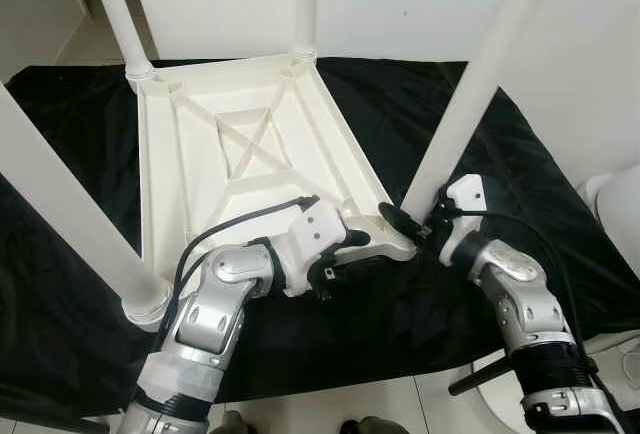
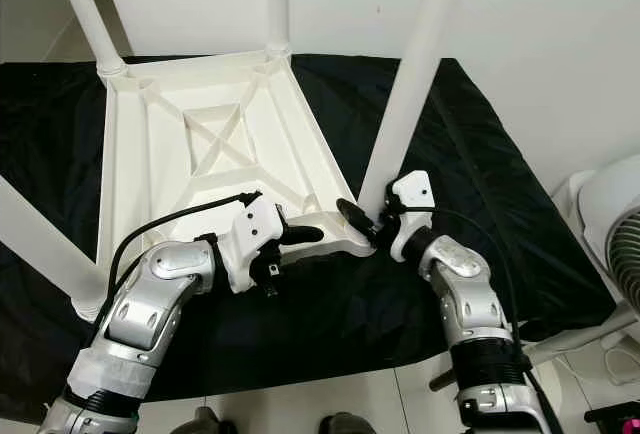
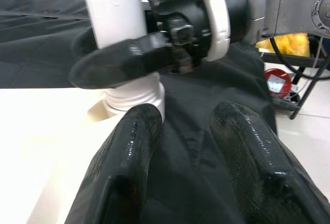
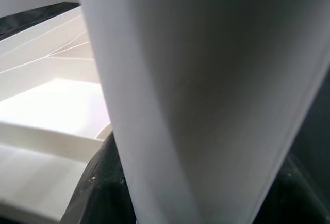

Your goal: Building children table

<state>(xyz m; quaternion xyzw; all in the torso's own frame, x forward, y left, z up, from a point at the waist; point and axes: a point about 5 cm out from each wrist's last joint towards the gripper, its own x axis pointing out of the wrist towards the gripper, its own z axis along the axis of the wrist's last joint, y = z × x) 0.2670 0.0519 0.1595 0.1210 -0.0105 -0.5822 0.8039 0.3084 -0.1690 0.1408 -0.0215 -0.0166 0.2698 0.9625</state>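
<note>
A white children's table [image 1: 250, 144] lies upside down on a black cloth [image 1: 80, 134], with its legs standing up. My right gripper [image 1: 408, 222] is shut on the near right leg [image 1: 470, 104] just above its socket. In the right wrist view the leg [image 4: 206, 95] sits between the dark fingers [image 4: 98, 193]. My left gripper [image 1: 350, 249] is open at the table's near right corner, over the rim. The left wrist view shows the left gripper's two fingers [image 3: 129, 157] spread over the cloth beside the leg's socket [image 3: 135, 92].
Three other legs stand at the near left [image 1: 70, 214], far left [image 1: 120, 14] and far corner [image 1: 305, 4]. A white fan [image 2: 615, 244] stands to the right. A wall rises behind the cloth. Tiled floor lies at the near edge. A rack with red and yellow items [image 3: 281, 82] is off to the side.
</note>
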